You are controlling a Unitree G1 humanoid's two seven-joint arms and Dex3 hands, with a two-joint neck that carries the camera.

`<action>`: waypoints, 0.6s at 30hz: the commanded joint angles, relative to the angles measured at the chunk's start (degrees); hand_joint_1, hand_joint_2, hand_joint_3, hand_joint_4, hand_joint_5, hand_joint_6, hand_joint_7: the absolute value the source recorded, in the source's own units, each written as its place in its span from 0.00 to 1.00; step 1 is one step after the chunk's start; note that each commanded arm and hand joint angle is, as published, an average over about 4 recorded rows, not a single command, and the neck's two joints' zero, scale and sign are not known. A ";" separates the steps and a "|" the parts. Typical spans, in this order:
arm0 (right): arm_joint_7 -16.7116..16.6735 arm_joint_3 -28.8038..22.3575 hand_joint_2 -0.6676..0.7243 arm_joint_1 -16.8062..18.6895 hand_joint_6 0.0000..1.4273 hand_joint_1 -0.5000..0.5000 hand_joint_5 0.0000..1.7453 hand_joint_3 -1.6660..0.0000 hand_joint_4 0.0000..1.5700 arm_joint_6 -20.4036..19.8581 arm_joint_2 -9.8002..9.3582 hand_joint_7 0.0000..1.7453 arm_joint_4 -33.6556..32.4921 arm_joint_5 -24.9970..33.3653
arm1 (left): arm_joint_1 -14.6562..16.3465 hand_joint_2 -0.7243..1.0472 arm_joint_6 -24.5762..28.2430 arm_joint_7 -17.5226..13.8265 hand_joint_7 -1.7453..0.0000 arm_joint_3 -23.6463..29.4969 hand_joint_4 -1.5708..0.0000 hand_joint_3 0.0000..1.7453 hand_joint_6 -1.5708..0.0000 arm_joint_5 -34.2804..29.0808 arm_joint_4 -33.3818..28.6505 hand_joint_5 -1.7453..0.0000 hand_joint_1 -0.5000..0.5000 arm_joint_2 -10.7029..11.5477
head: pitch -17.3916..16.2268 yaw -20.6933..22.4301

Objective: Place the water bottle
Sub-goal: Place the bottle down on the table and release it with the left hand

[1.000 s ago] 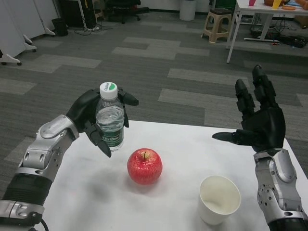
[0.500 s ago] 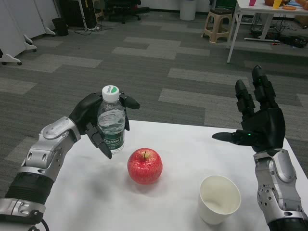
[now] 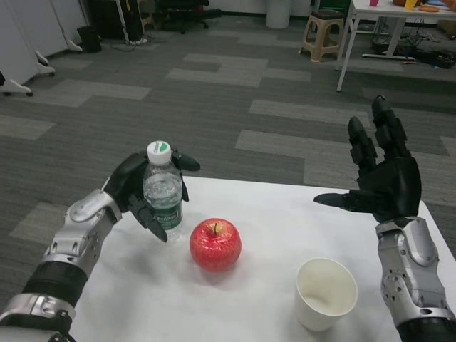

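The water bottle (image 3: pixel 163 187) was held upright in the left hand (image 3: pixel 140 189), whose fingers were wrapped around its clear body, near the far left edge of the white table (image 3: pixel 256 214). Whether its base touched the tabletop could not be told, as fingers covered the lower part. A white cap with a green mark was seen on top, and the bottle appeared filled with water. A red apple (image 3: pixel 215 245) was seen just beside it, toward the near right. A white paper cup (image 3: pixel 325 293) stood upright, nothing visible inside, well apart on the right. The right hand (image 3: pixel 381 179) was raised above the table's far right corner, its fingers spread and nothing held. Bare tabletop lay between apple and far edge.
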 commanded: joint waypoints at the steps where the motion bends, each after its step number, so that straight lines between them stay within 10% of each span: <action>1: -0.32 -0.20 0.32 -1.02 0.00 0.04 0.00 0.99 0.00 -0.76 0.16 0.00 0.36 -0.02 | -0.57 0.30 -3.67 0.00 0.64 0.28 0.00 0.00 0.16 -0.71 3.70 0.00 0.20 0.13 | -0.01 0.06; 18: -0.38 0.20 0.32 -2.58 0.00 0.04 0.00 1.00 0.00 -0.76 0.71 0.00 1.35 -0.84 | -0.99 0.30 -8.44 -0.18 0.68 -0.16 0.00 0.05 0.15 0.19 12.75 0.00 0.16 0.57 | 0.37 1.31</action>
